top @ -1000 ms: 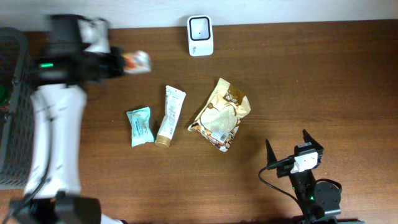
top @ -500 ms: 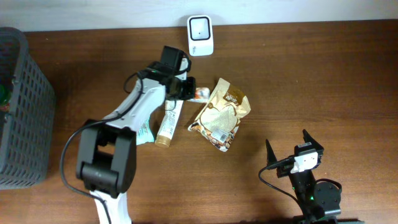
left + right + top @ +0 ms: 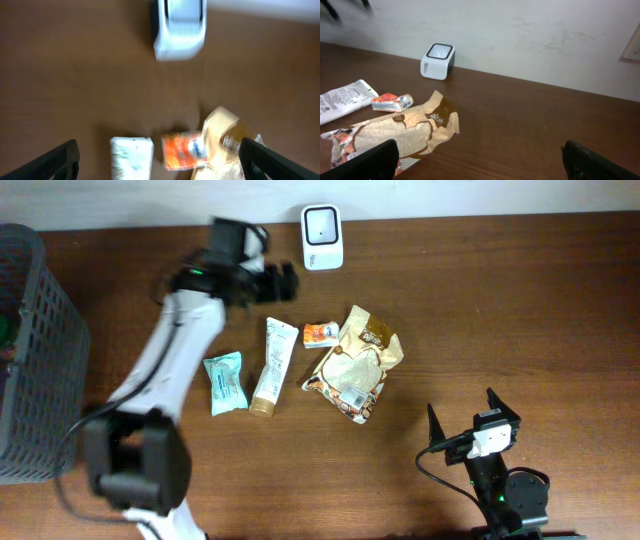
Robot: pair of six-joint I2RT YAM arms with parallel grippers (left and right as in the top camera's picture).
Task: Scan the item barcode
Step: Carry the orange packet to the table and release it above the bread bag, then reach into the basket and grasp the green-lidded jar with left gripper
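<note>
The white barcode scanner (image 3: pixel 322 237) stands at the table's far edge, also visible as the scanner (image 3: pixel 179 27) and the scanner (image 3: pixel 438 61). A small orange packet (image 3: pixel 321 333) lies flat on the wood between a white tube (image 3: pixel 272 365) and a tan snack bag (image 3: pixel 355 363). My left gripper (image 3: pixel 282 281) hovers open and holds nothing, left of the scanner and behind the packet. In the blurred left wrist view, the packet (image 3: pixel 184 150) sits between the spread fingers of that gripper (image 3: pixel 159 152). My right gripper (image 3: pixel 468 423) rests open near the front edge, apart from everything.
A teal packet (image 3: pixel 224 383) lies left of the tube. A dark mesh basket (image 3: pixel 30 350) stands at the left edge. In the right wrist view, the snack bag (image 3: pixel 400 132) and the orange packet (image 3: pixel 392 101) lie ahead to the left.
My left gripper opened and let go of the orange packet, which now lies beside the snack bag. The left arm then pulled back and to the left. The right arm stayed still.
</note>
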